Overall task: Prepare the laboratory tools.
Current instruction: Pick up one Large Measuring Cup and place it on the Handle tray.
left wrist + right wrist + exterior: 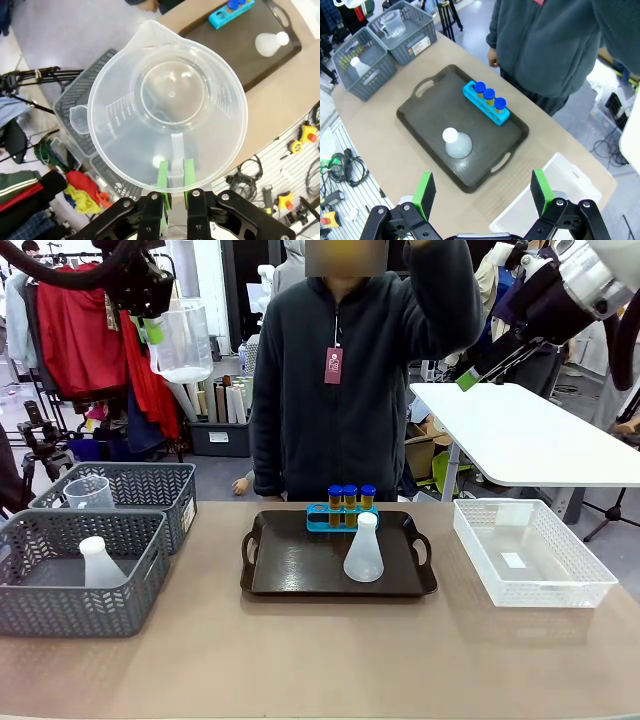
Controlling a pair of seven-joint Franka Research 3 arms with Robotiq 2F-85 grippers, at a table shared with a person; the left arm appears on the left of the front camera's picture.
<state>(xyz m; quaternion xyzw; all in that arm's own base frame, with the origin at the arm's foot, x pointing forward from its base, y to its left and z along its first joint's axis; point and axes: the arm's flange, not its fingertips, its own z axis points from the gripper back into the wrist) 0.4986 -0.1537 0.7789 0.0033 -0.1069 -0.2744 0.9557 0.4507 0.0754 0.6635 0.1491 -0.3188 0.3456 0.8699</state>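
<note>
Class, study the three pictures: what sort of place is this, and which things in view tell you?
Probably a robotics test room, not a working laboratory: the left gripper holds a measuring jug, the right gripper is open, a tray holds tubes and a flask, and clothes hang behind.

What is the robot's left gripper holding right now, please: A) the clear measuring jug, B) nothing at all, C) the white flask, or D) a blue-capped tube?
A: the left gripper has its green pads pinched on the handle of the measuring jug, held up in the air, while the flask stands on the tray.
</note>
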